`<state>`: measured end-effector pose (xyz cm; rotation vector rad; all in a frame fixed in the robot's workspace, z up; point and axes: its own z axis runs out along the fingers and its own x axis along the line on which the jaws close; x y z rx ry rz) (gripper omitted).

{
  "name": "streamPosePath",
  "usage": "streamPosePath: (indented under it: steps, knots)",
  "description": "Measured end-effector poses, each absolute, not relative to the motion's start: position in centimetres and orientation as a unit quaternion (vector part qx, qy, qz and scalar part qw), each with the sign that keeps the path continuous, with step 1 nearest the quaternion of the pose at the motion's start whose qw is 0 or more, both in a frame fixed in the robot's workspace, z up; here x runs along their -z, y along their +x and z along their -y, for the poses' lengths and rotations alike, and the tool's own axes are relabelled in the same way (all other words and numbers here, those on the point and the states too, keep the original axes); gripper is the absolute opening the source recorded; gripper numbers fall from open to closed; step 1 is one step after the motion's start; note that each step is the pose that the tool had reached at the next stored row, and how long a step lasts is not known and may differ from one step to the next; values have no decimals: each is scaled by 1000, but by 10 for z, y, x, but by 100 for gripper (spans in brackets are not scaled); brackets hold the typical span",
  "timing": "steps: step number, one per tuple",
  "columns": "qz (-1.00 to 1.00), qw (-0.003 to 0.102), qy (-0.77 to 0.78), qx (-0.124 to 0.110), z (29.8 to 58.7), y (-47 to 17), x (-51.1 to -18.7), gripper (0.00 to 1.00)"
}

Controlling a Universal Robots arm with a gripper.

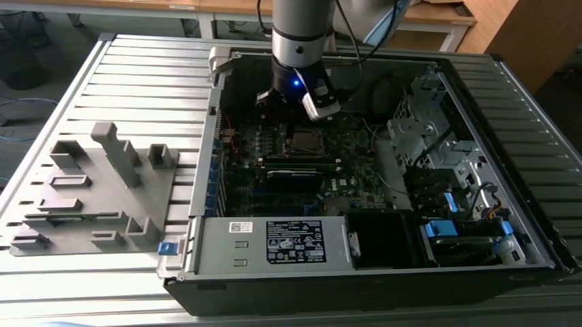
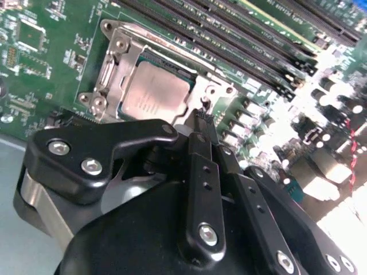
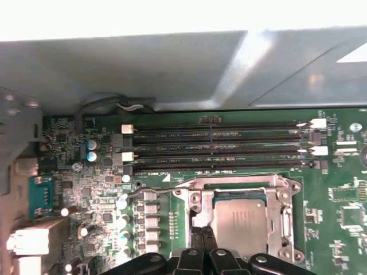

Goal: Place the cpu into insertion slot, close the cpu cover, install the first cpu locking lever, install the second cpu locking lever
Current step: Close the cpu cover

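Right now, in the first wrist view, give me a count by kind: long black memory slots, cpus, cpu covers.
long black memory slots: 4
cpu: 1
cpu cover: 1
Total: 6

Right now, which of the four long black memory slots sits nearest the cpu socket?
The memory slot directly beside the insertion slot; the other three lie beyond it, toward the grey case wall.
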<state>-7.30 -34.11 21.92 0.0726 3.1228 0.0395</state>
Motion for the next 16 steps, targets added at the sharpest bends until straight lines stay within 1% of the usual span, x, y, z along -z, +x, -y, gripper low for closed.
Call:
streamPosePath:
  steps: [5,16]
  knots:
    - [-1000,9,23,-13,341,-73,-229,11]
    - [-1000,10,23,-13,341,-73,-229,11]
